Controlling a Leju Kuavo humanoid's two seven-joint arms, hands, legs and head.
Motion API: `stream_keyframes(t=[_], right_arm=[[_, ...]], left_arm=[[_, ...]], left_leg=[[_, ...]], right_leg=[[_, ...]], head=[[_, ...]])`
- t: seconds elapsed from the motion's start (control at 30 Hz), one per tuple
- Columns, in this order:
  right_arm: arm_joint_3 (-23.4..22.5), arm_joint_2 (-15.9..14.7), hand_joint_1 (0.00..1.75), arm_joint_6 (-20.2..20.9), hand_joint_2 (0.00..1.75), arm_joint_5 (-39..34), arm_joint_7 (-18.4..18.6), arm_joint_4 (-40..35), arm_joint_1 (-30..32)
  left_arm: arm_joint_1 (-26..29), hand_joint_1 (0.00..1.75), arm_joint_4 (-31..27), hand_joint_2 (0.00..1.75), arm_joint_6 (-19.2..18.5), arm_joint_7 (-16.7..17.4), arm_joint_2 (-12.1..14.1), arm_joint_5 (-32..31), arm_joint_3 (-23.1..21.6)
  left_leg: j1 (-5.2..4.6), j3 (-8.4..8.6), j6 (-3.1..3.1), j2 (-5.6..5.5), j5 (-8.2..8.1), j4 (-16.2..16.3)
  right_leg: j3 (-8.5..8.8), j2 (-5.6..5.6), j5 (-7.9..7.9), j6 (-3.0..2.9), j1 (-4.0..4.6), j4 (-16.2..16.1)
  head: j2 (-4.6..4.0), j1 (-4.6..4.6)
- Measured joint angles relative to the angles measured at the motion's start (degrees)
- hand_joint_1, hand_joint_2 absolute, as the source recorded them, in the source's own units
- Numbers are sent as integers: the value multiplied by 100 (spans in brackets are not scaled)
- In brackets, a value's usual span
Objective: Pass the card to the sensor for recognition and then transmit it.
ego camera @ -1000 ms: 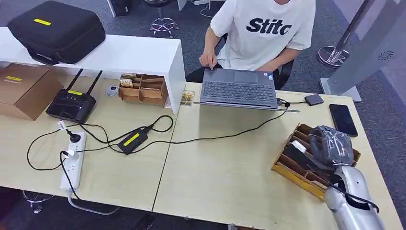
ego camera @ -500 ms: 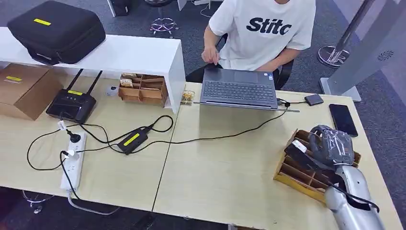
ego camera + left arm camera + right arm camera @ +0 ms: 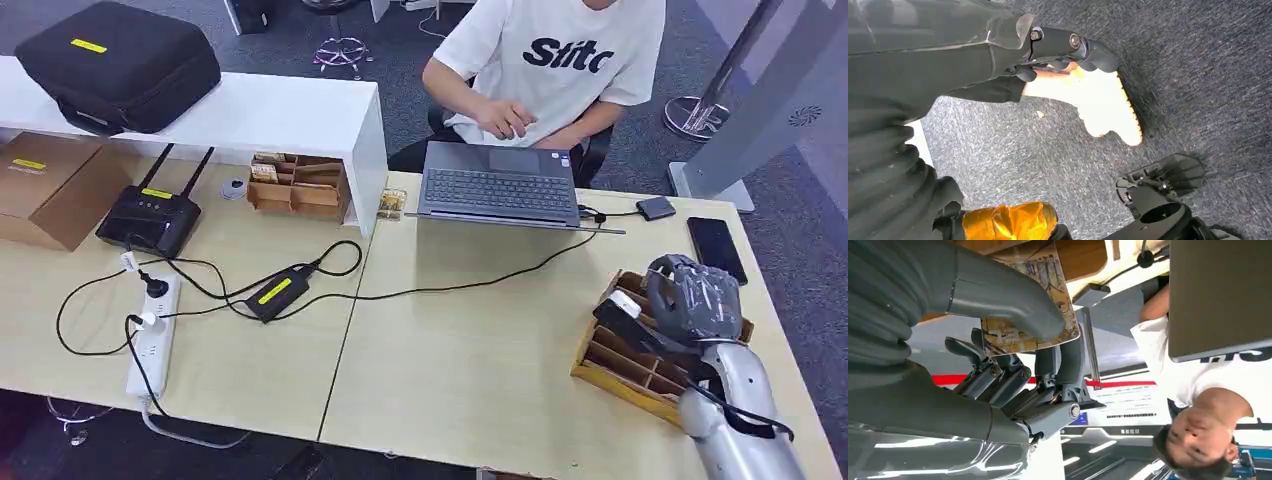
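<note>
**Wooden organiser tipped as card came up in right hand**

Wooden card organiser (image 3: 640,355) sat at about 4 o'clock on the desk (image 3: 470,370), and over the preceding second its near-left end had shifted slightly, its outline sitting a little differently against the tabletop than in the two earlier head frames. Right hand (image 3: 692,305) stayed over the organiser's top edge throughout, moving only a touch toward 1 o'clock.

Right wrist view showed the card (image 3: 1030,315) pinched between the thick thumb and the darker fingers (image 3: 1060,362), printed face visible, wood of the organiser just behind it. So the right hand was closed on the card (grip looked firm, though how much of the card remained inside the slot could not be told). In the head view the card was too small to separate from the hand.

Left hand (image 3: 1048,47) hung over grey carpet, fingers curled in and holding nothing.

Person at 12 o'clock had withdrawn a hand (image 3: 505,120) from the laptop (image 3: 498,188) edge toward the chest; no bearing on the grasp.

Judgement: extraction step was under way, not finished. Organiser movement suggested the card dragged against its slot; a straighter lift would be wanted before carrying the card to the sensor, which I could not identify with confidence.
</note>
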Motion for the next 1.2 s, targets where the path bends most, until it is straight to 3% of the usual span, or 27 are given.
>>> stream_keyframes(t=[0.17, 0.33, 0.5, 0.63, 0.87, 1.2], right_arm=[[0, 0, 175, -243, 175, 24, -48, -391, -9], [15, 0, 175, -238, 175, 105, 57, -1120, -209], [131, 0, 175, 144, 175, 140, 269, -1552, -777], [473, 31, 175, 536, 175, 177, 457, -1392, -1554], [1230, 343, 175, 837, 175, 225, 868, -471, -2841], [1766, 643, 175, 848, 175, 323, 960, 99, -3261]], left_arm=[[0, 0, 0, 175, 4, -7, 0, 0, 0], [0, 0, 0, 175, 4, -7, 0, -7, 0], [-4, 0, 0, 175, -15, -4, 0, -55, -15], [-45, 0, 0, 175, -70, 53, -4, -127, -103], [-172, 0, 0, 175, -146, 157, -57, -236, -245], [-183, 0, 0, 175, -166, 175, -120, -271, -376]], left_leg=[[0, -1, 0, 0, 0, 0], [0, -1, 0, 1, 0, 0], [0, -2, -1, 4, 2, 0], [0, -3, -8, 3, 10, 0], [1, -1, -11, 0, 16, 0], [1, -10, -11, -7, 15, 0]], right_leg=[[0, 0, 0, 0, 0, 1], [-1, 2, 0, -1, 0, 4], [0, 3, 2, -2, 0, 7], [-1, 4, 7, -3, -1, 10], [-2, 2, 10, -4, 0, 14], [-6, -4, 7, -3, 1, 11]], head=[[0, 0], [0, -2], [0, 0], [0, 2], [0, 0], [0, 0]])
